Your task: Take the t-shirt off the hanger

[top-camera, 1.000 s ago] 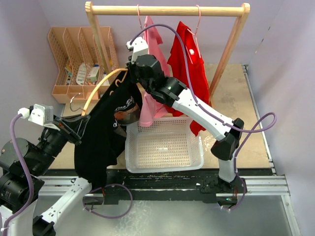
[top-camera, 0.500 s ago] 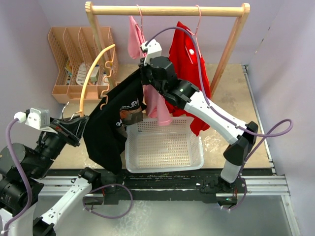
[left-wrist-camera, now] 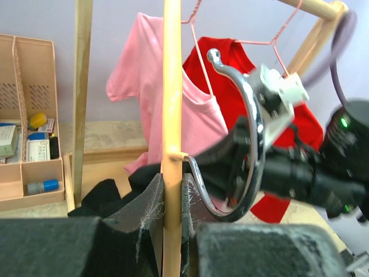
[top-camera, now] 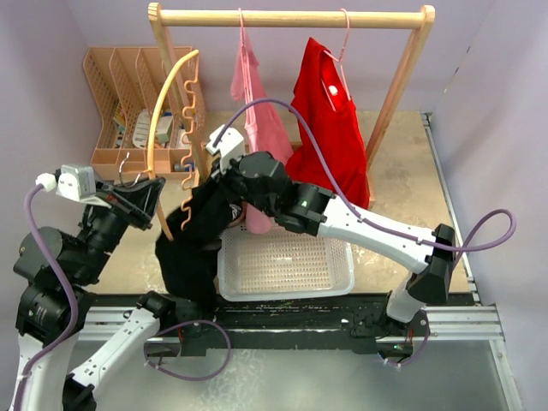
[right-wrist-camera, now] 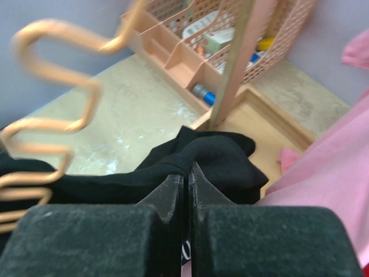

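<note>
Two grippers share the work, each holding one part. At the left, the left gripper (left-wrist-camera: 172, 182) has its jaws clamped on the bar of the orange hanger (left-wrist-camera: 172, 86). In the left wrist view the bar stands nearly upright with its chrome hook (left-wrist-camera: 251, 144) curling to the right. From above, the hanger's long axis runs away from the arm bases towards the rack.

Just right of the hanger and lower, the black t-shirt (top-camera: 199, 248) hangs bunched from the right gripper (right-wrist-camera: 185, 179), whose jaws are pressed together on a fold of the fabric. The shirt's lower part drapes at the left rim of the white basket (top-camera: 287, 294). The shirt looks mostly off the hanger, but whether the hanger's lower end touches the cloth cannot be told.

The coming move probably depends on drawing the shirt rightward, across the hanger's axis, with the right arm. Further right, a pink t-shirt (top-camera: 261, 128) and a red t-shirt (top-camera: 330, 128) hang on the wooden rack (top-camera: 291, 17). No print or label can be read.
</note>
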